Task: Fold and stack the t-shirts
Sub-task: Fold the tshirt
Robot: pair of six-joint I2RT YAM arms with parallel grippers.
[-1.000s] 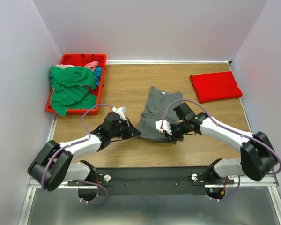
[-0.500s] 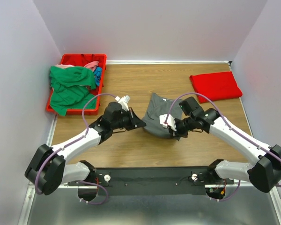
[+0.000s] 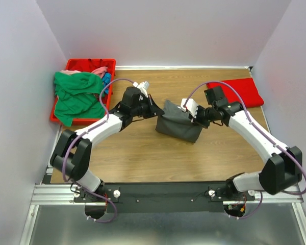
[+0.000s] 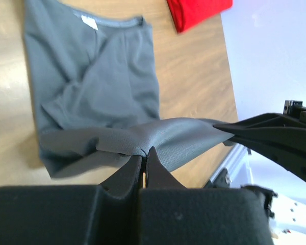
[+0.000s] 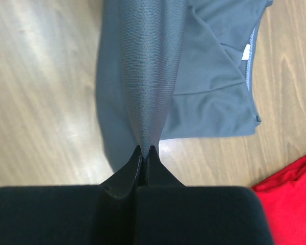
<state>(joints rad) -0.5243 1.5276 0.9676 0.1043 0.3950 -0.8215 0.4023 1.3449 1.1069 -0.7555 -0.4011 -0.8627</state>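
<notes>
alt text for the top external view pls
The left claw and right claw are shut on the dark grey t-shirt, holding one edge stretched between them above the wooden table. A folded red t-shirt lies at far right; a green t-shirt spills from a red bin at far left.

Plain, fine-knit dark grey t-shirt (image 3: pixel 179 125). Bright red t-shirt (image 3: pixel 243 93) at two o'clock. Green t-shirt (image 3: pixel 77 97), pink t-shirt (image 3: pixel 99 71) and blue t-shirt (image 3: pixel 107 80) in a red bin (image 3: pixel 90 62) at ten o'clock. Light brown wood-grain worktop (image 3: pixel 143 153). Black left pincer (image 4: pixel 144 153) and right pincer (image 5: pixel 144 149).
</notes>
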